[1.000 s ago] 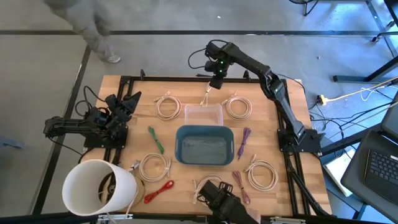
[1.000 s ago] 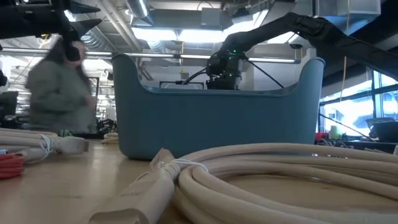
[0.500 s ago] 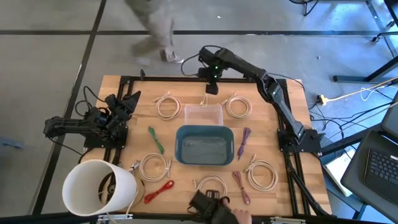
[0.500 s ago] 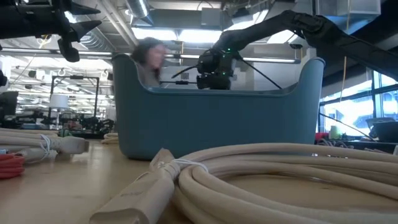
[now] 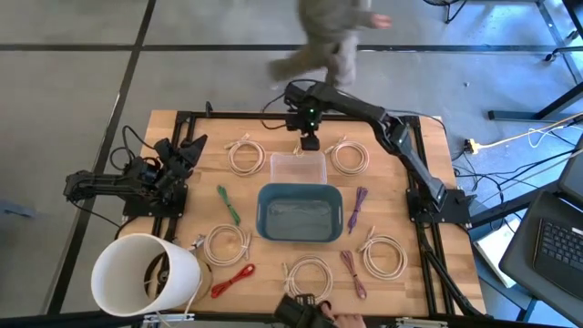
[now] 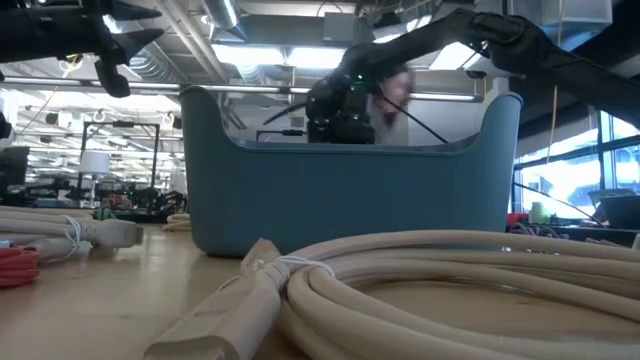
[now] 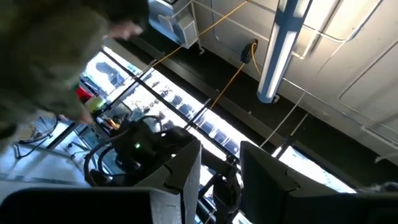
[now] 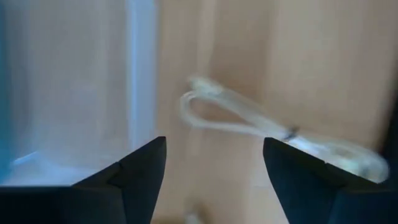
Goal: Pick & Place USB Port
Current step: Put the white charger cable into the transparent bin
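Right wrist view: my right gripper hovers with fingers wide, a small pale cable just ahead on the worktop near its far edge, beside the clear tray. Its long axis runs crosswise between the fingers. My left gripper waits at the left edge, slightly parted.

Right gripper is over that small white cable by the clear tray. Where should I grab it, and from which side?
Judging by the right wrist view, grip the small white cable at its tied middle, coming straight down. It lies flat on the table, apart from the clear tray. The open right gripper already hangs over it.
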Available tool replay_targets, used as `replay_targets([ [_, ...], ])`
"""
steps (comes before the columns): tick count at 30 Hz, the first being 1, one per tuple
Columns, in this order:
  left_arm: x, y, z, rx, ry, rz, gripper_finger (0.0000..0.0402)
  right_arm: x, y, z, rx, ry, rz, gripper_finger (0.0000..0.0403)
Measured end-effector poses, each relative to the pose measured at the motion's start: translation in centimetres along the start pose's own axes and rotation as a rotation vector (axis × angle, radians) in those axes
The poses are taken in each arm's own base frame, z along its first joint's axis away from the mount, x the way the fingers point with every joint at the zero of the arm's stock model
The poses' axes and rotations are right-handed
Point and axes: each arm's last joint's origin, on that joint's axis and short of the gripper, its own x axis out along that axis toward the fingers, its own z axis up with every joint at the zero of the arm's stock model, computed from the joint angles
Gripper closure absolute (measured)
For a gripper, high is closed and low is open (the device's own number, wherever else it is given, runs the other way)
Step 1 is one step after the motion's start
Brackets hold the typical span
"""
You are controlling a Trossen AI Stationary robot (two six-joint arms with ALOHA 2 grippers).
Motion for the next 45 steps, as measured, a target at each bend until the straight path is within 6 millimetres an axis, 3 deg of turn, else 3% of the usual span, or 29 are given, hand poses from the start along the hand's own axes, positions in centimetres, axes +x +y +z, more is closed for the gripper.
replay_targets([
  [7, 0.0, 0.0, 0.0, 0.035, 0.006, -0.01, 0.0297, 2.6, 1.0, -2.8, 0.015, 0.14, 0.049, 0.0158],
  [12, 0.0, 0.0, 0.0, 0.085, 0.005, -0.01, 0.0297, 1.6, 1.9, -3.5, 0.004, 0.107, 0.064, 0.017],
  [16, 0.0, 0.0, 0.0, 0.096, 0.005, -0.009, 0.0297, -0.1, 2.0, -3.0, 0.018, 0.049, 0.019, 0.0177],
  [21, 0.0, 0.0, 0.0, 0.103, 0.002, -0.003, 0.0297, -0.3, 0.9, -1.7, 0.393, -0.069, -0.124, 0.0178],
  [27, 0.0, 0.1, 0.0, 0.106, -0.012, 0.025, 0.0297, -0.6, 0.1, -1.0, 1.005, -0.223, -0.101, 0.0179],
  [29, 0.0, 0.1, 0.1, 0.105, -0.017, 0.035, 0.0297, -0.7, -0.1, -0.8, 1.135, -0.27, -0.074, 0.0179],
  [33, 0.0, 0.1, 0.1, 0.09, -0.018, 0.037, 0.0297, -0.7, -0.8, -0.1, 1.256, -0.373, -0.056, 0.0179],
  [40, 0.0, -0.1, 0.0, 0.025, 0.01, -0.019, 0.0297, 2.0, -2.7, -2.3, 1.466, -0.214, -0.074, 0.0179],
  [45, 0.0, -0.1, -0.1, 0.023, 0.021, -0.039, 0.0297, 2.6, -3.3, -2.3, 1.492, -0.232, -0.03, 0.0179],
])
